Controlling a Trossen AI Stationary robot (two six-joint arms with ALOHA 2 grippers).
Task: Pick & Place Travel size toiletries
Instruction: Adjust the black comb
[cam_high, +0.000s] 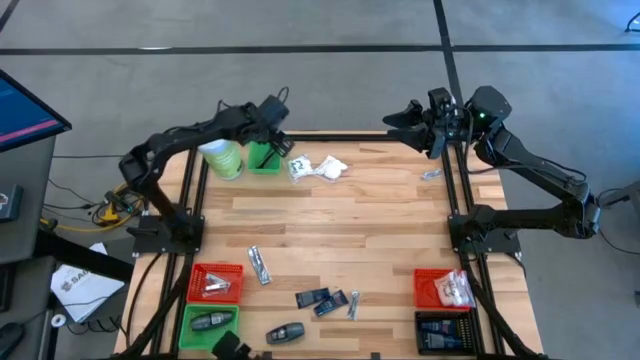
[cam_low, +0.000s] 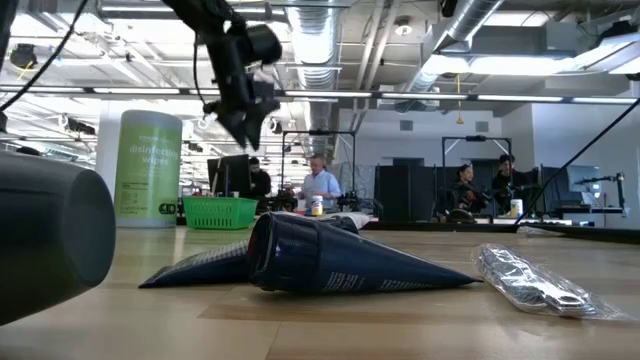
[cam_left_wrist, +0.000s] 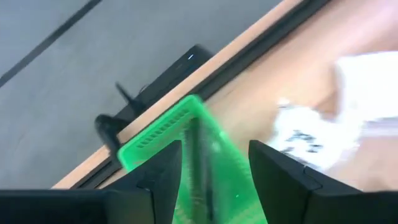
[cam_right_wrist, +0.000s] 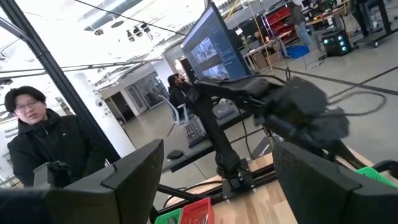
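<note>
My left gripper (cam_high: 274, 136) hangs open over the small green bin (cam_high: 264, 157) at the table's far left, clear of it; in the left wrist view its fingers stand on either side of the bin (cam_left_wrist: 186, 143), where a slim blurred item (cam_left_wrist: 200, 171) lies inside. My right gripper (cam_high: 402, 118) waits open, raised above the far right edge. Loose toiletries lie flat on the table: white sachets (cam_high: 318, 167), a silvery tube (cam_high: 258, 265), dark blue packets (cam_high: 322, 300), a black oval piece (cam_high: 285, 333), a small silvery packet (cam_high: 432, 173).
A tall green canister (cam_high: 222, 158) stands beside the far green bin. A red bin (cam_high: 215, 283) and a green bin (cam_high: 210, 320) sit near left; a red bin (cam_high: 440, 288) and a black bin (cam_high: 445, 330) near right. People show in the room beyond.
</note>
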